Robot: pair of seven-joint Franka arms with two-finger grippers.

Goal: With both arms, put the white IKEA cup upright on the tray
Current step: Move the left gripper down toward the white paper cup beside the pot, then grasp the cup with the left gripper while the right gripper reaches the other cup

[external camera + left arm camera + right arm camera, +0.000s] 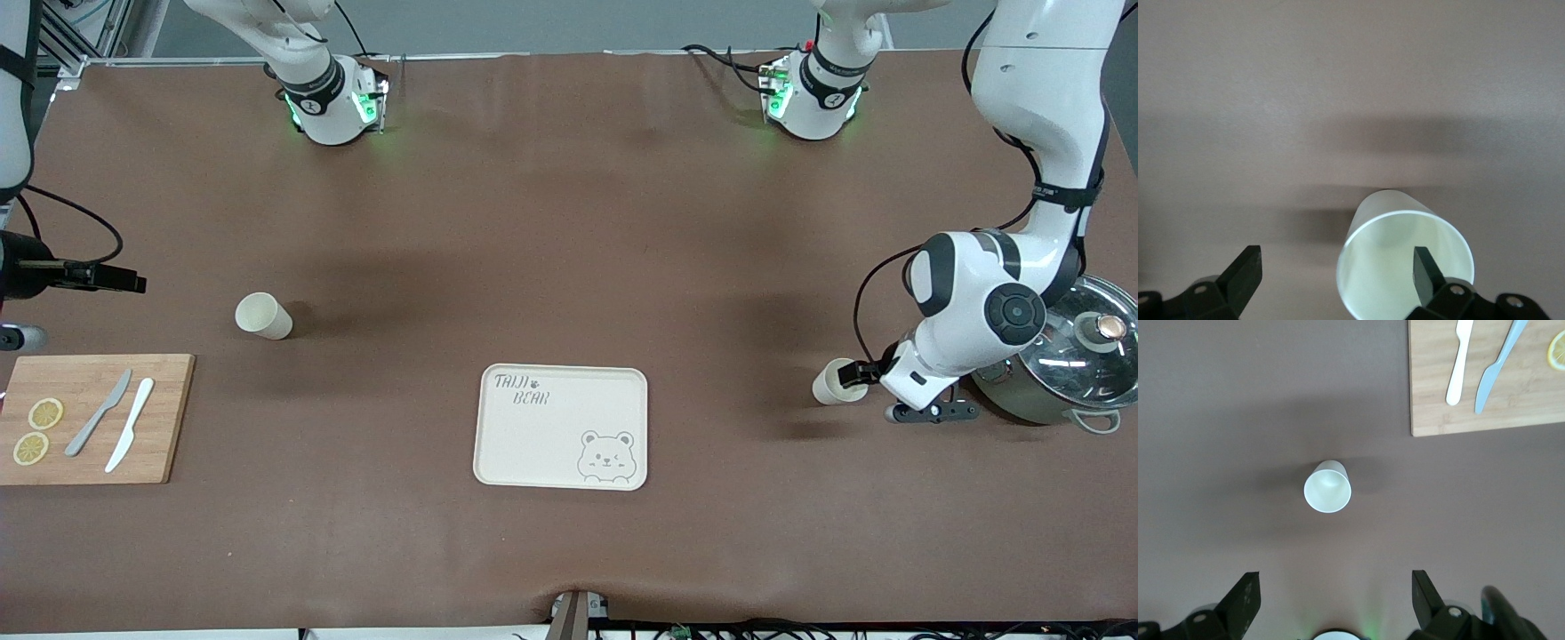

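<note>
Front view: tray (pixel 562 427) lies bare on the table (pixel 569 222); 1 white cup (pixel 834 382) upright at the left pincer (pixel 861 372); a second cup (pixel 263 316) stands toward the right arm's end, near the cutting board (pixel 93 418).
Left wrist view: pincer fingers (pixel 1243 273) apart, 1 inside the cup's mouth.
Right wrist view: right pincer (pixel 1331 600) spread wide, high over the second cup.

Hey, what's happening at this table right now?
Two white cups stand upright on the brown table. The left end effector is open at the mouth of one cup, with one finger inside the rim, beside a lidded steel pot. The right end effector, also open, hangs above the other cup near the cutting board. The bear tray holds nothing yet.
</note>
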